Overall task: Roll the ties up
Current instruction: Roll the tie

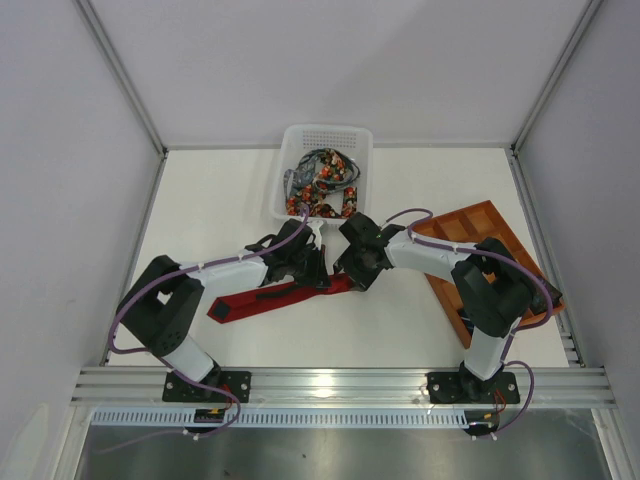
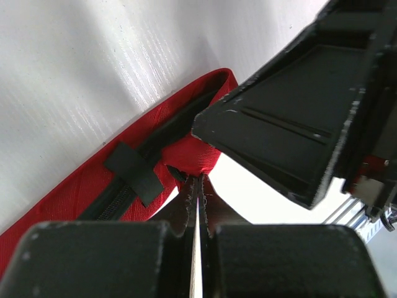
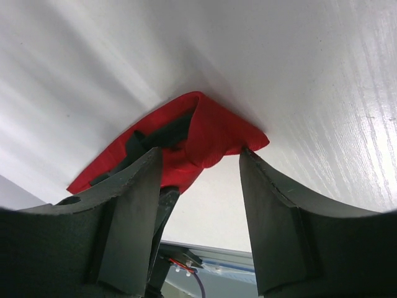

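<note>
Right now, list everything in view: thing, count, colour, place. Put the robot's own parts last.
red tie: one, deep red, lying flat on the table in front of the arms, one end folded over
dotted ties: a tangled heap, exact count unclear, dark with red-orange dots, inside the basket
basket: one, white perforated, far middle of the table
tray: one, orange-brown gridded, right side, partly under the right arm
table: one, white
left gripper: one, black, pinched shut on the red tie's edge
right gripper: one, black, open, fingers either side of the folded end
</note>
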You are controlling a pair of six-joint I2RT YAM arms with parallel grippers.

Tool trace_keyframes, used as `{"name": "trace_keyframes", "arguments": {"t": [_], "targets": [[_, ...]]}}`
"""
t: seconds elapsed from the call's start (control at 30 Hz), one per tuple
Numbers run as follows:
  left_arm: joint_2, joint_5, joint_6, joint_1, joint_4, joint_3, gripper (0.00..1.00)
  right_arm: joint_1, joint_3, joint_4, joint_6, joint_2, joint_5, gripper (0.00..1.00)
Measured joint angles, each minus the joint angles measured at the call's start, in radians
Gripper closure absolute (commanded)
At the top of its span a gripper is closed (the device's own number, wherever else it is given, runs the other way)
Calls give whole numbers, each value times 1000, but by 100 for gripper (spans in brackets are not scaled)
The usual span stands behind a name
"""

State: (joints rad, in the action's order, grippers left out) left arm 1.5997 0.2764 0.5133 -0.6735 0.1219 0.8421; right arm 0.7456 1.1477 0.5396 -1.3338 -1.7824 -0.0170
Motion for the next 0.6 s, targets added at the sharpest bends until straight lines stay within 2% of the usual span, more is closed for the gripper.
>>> {"name": "trace_keyframes", "arguments": {"t": [0.13, 0.3, 0.33, 0.4, 0.43, 0.53, 0.57, 0.6], "targets": [[0, 10, -7, 2, 0, 0, 100, 9, 0, -11, -32, -11, 0, 44], [0, 24, -23, 3, -1, 0, 100, 18, 0, -33, -71, -13, 6, 52], [0, 25, -26, 3, 0, 0, 100, 19, 0, -39, -79, -14, 11, 54], [0, 27, -29, 3, 0, 0, 98, 20, -3, -47, -91, -16, 19, 69], [0, 33, -31, 4, 0, 0, 85, 21, -8, -54, -102, -16, 23, 80], [-6, 43, -35, 7, -1, -3, 60, 19, -35, -87, -137, -16, 29, 87], [-16, 44, -32, 8, -5, -6, 54, 19, -44, -93, -146, -16, 30, 89], [-27, 45, -27, 10, -8, -12, 53, 19, -51, -99, -155, -16, 34, 90]]}}
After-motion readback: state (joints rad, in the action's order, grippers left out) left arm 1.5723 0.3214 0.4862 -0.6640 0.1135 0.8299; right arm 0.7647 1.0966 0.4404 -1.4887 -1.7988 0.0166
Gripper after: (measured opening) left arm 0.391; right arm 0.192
